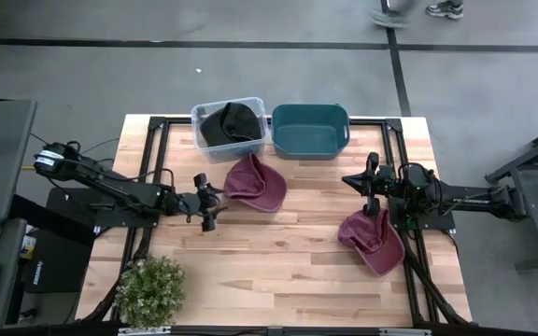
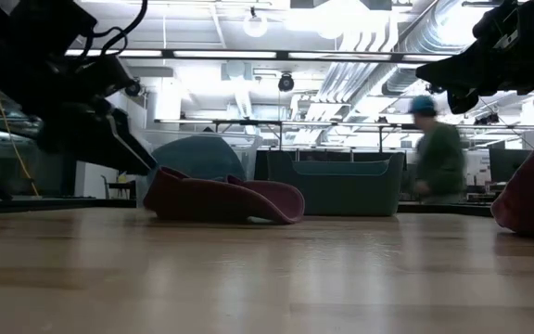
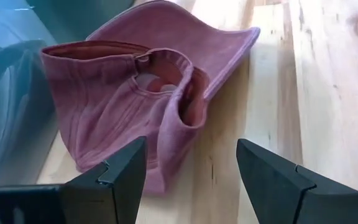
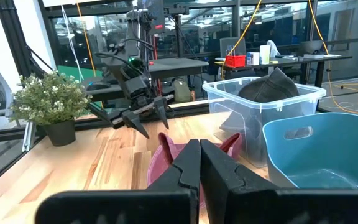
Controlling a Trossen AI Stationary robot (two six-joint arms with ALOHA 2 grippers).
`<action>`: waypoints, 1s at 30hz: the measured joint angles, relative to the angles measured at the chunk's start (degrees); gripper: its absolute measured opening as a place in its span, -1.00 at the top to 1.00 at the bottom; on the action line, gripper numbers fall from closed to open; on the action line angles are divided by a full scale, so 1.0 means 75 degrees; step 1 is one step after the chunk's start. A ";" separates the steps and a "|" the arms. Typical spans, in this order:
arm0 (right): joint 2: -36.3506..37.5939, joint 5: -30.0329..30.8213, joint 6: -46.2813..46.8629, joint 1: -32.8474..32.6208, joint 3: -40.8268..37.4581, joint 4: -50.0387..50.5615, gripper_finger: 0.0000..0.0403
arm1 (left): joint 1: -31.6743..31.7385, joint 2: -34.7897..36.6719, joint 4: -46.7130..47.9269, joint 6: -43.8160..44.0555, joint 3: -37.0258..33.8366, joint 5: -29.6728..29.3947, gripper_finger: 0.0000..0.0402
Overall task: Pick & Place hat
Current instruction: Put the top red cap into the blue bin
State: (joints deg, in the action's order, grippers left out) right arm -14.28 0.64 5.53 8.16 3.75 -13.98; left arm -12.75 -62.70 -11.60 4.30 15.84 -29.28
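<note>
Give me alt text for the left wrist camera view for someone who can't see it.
The left claw is open just short of a maroon hat lying crumpled on the wooden table, its two dark fingers framing the hat's near edge. A clear bin sits beside the hat.

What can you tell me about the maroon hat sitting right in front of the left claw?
The maroon hat is a soft cap of washed, cotton-looking fabric, lying collapsed on the wooden table just in front of the clear bin. The left wrist view shows its brim spread flat toward the table, the crown folded in on itself, and the back opening with a small strap buckle facing up. The left claw stands open close beside it, not touching; nothing grips the hat.
</note>
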 joint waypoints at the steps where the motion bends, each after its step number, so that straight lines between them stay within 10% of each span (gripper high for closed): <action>1: 0.0000 0.0000 -0.0001 0.0000 -0.0002 0.0000 1.00 | 0.0003 -0.0065 -0.0042 0.0003 0.0000 -0.0007 -0.14; 30: 0.0000 -0.0003 0.0002 0.0000 0.0000 0.0000 1.00 | 0.1003 -0.1579 -0.1579 -0.0317 0.0003 0.1027 -0.07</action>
State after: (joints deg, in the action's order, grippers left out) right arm -14.28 0.62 5.54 8.16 3.75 -13.98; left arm -5.23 -74.54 -23.44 1.92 15.86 -21.58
